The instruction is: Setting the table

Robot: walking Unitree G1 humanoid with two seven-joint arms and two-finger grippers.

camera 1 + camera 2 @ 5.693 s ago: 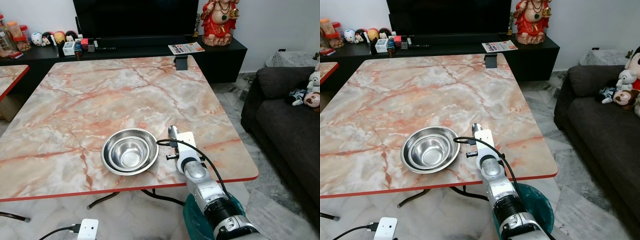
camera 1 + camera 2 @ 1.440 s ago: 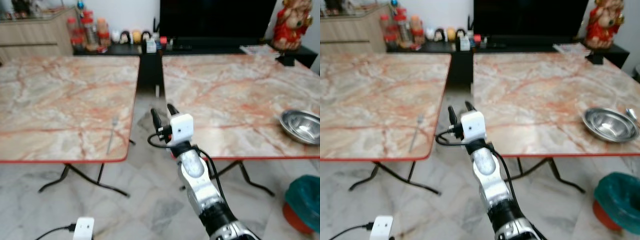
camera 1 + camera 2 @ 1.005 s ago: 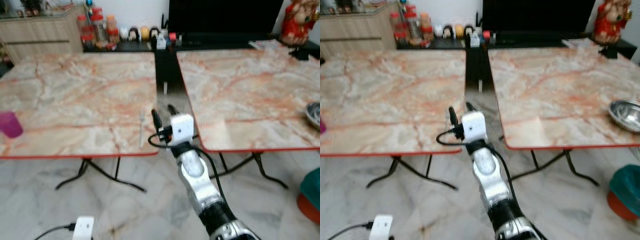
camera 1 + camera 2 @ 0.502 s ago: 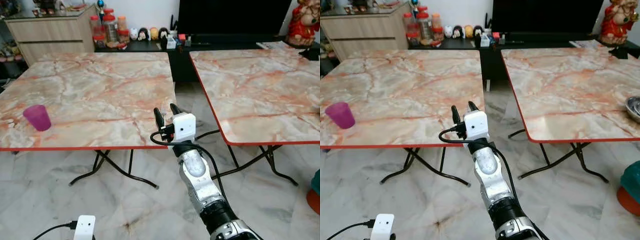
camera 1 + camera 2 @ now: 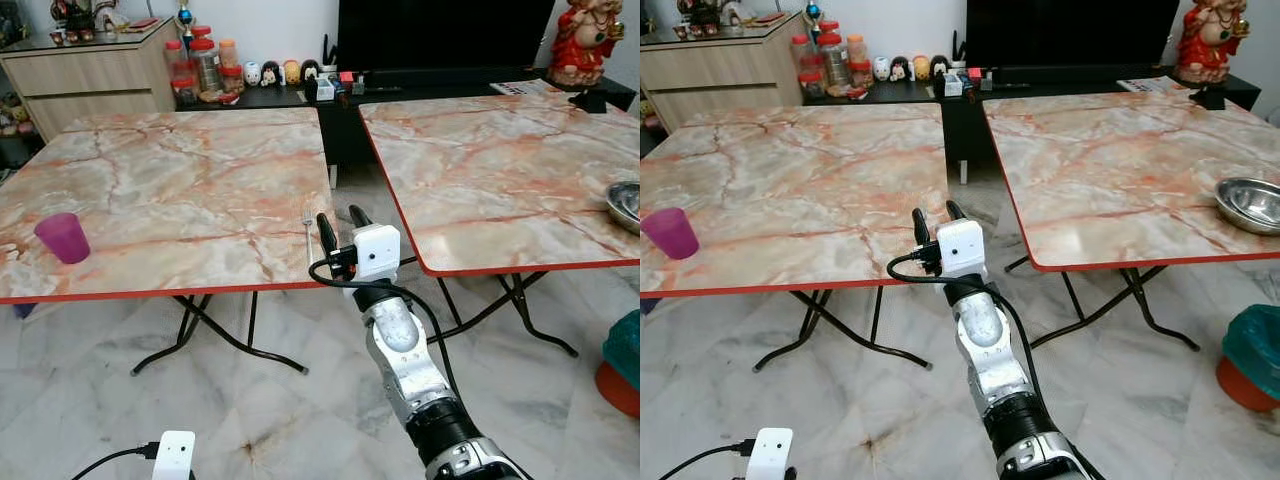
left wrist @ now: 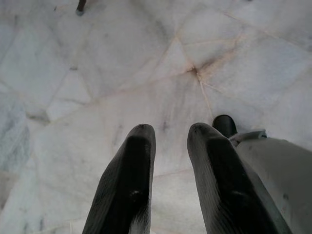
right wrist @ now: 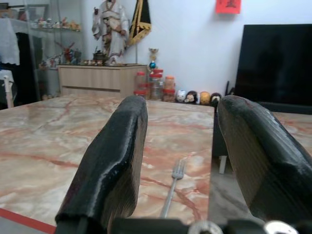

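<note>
A silver fork [image 5: 307,226] lies on the left marble table [image 5: 180,190], close to that table's right edge. My right gripper [image 5: 338,215] is held up just before the table's front right corner. It is open with nothing between its fingers, and the fork [image 7: 173,187] lies a little beyond them. A purple cup [image 5: 62,238] stands near the same table's front left edge. On the right marble table [image 5: 1110,170] sits a steel bowl [image 5: 1250,203] at the far right. My left gripper [image 6: 170,129] hangs over the floor, fingers slightly apart and empty.
A narrow gap of tiled floor separates the two tables, and folding legs [image 5: 215,335] stand under them. A teal bin [image 5: 1255,350] stands on the floor at the right. A white device [image 5: 172,455] with a cable is the top of my left gripper, above the floor. A dark TV cabinet [image 5: 330,95] runs behind.
The view has swung left from the bowl's table to the table with the fork and cup. My right gripper has left the bowl and is now raised, open, near the fork.
</note>
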